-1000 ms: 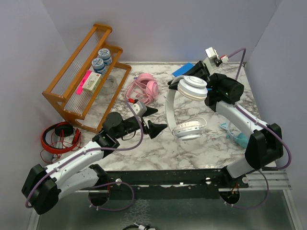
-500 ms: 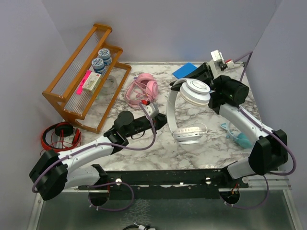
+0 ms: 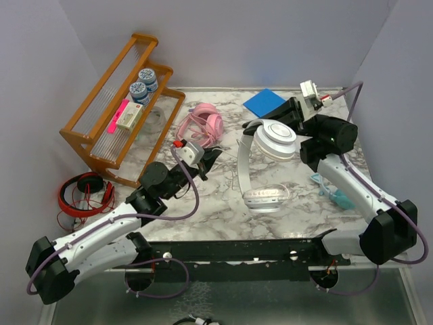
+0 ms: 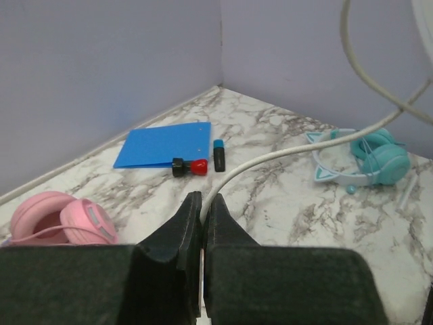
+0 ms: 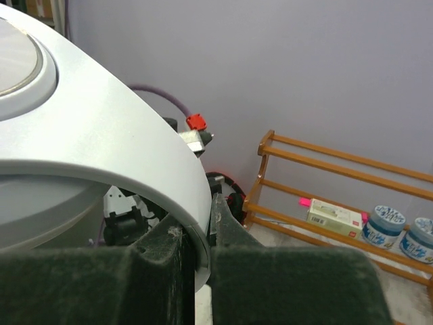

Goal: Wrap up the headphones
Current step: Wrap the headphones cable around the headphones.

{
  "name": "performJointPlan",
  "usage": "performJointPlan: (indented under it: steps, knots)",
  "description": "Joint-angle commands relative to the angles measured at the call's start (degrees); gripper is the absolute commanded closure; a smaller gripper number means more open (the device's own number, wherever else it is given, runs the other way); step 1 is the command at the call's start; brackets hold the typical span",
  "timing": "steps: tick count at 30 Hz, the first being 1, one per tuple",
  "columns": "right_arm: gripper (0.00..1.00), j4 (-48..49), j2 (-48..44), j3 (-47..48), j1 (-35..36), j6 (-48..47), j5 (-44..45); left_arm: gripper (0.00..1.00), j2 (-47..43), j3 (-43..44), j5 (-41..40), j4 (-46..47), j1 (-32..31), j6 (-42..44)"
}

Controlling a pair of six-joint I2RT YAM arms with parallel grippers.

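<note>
Cable (image 4: 284, 154) in left claw (image 4: 202, 201), wrist and top views.

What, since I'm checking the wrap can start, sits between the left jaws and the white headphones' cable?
Nothing visible. The left gripper has its jaws shut on the white cable itself, and the right gripper clamps the white headphones by the band.

The top camera looked down on the whole marble table (image 3: 223, 203). It shared the blue folder (image 4: 164, 145) with the low left-wrist view, the wooden rack (image 3: 111, 84) with the right.
</note>
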Motion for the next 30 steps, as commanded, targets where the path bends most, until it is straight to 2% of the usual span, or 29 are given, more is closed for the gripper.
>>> performJointPlan:
  steps: [1,4,7,8,9,10,11,13,18,21,25,30]
  knots:
    - [0.99,3.2,0.1,-3.7,-0.2,4.7,0.2,1.0,3.7,6.3,-6.0,-4.4,0.0,5.2]
    - [0.99,8.5,-0.4,-6.4,0.0,7.7,1.7,1.0,10.4,12.1,-3.4,-5.5,0.0,4.9]
    - [0.99,11.4,-0.9,-8.5,0.5,7.7,3.5,0.98,19.2,19.3,3.3,-5.7,0.0,3.1]
    - [0.99,11.5,-1.7,-9.9,0.5,7.0,5.4,0.87,22.2,21.5,4.2,-5.7,0.0,1.7]
    - [0.99,11.0,-2.8,-11.7,0.5,5.4,8.0,0.63,24.5,23.1,4.1,-6.0,0.0,0.2]
    - [0.99,9.3,-4.2,-13.4,0.5,3.7,10.8,0.43,25.9,24.2,3.1,-6.8,0.0,-1.5]
    - [0.99,7.1,-5.6,-14.8,0.5,1.3,12.9,0.32,26.5,24.4,1.5,-7.2,0.0,-3.7]
    - [0.99,2.9,-8.2,-16.9,0.5,-3.6,16.0,0.22,25.4,23.5,-0.8,-8.6,0.1,-5.5]
    - [0.99,-3.2,-10.5,-19.1,0.5,-10.3,17.7,0.21,18.7,23.1,-9.6,-25.4,0.4,-8.8]
    - [0.99,-1.8,-9.7,-20.2,0.5,-10.0,18.0,0.23,13.0,21.9,-13.3,-34.3,0.6,-12.5]
    - [0.99,3.0,-7.6,-20.6,0.4,-6.8,17.1,0.29,5.6,16.8,-13.2,-34.1,0.7,-15.8]
    - [0.99,2.3,-7.7,-19.2,0.3,-5.7,16.2,0.28,-0.3,12.9,-12.2,-33.2,0.8,-17.3]
